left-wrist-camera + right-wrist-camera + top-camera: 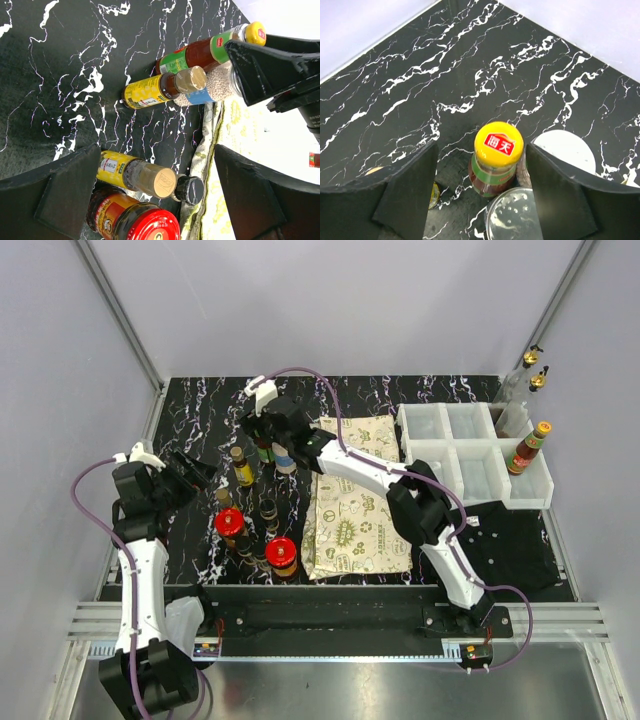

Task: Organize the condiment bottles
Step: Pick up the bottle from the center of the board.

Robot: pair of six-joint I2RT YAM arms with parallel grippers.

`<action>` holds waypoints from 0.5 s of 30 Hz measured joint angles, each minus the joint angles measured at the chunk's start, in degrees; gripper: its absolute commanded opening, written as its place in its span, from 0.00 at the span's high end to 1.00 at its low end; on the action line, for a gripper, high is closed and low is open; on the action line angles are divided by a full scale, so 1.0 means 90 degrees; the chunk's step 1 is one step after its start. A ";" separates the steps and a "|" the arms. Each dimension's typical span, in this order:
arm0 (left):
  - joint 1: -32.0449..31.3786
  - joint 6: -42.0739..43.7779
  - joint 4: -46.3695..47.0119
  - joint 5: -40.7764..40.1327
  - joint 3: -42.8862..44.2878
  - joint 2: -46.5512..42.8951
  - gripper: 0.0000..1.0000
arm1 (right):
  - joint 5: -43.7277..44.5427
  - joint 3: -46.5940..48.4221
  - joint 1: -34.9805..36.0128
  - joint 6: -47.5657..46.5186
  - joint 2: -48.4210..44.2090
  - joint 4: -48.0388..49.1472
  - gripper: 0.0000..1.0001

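Right fingers [405, 195] open astride the yellow-capped bottle [498, 145] on the bench [470, 65], not yet touching; left fingers [65, 190] wide open, empty; I fear a closing finger clips the white-capped jar [567, 150] just beside and topples it.

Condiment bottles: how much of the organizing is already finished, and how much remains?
Done: an orange-capped bottle stands in the white bins. In hand: the right claw straddles the yellow-capped bottle, not yet gripping; the left claw is open, empty. Left: the cluster beside the cloth, including two red-lidded jars.
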 measured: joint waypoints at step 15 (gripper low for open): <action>0.0087 -0.0056 0.0136 0.0240 0.0000 0.0119 0.01 | 0.0124 0.0262 -0.0017 0.0027 0.0262 0.0007 0.41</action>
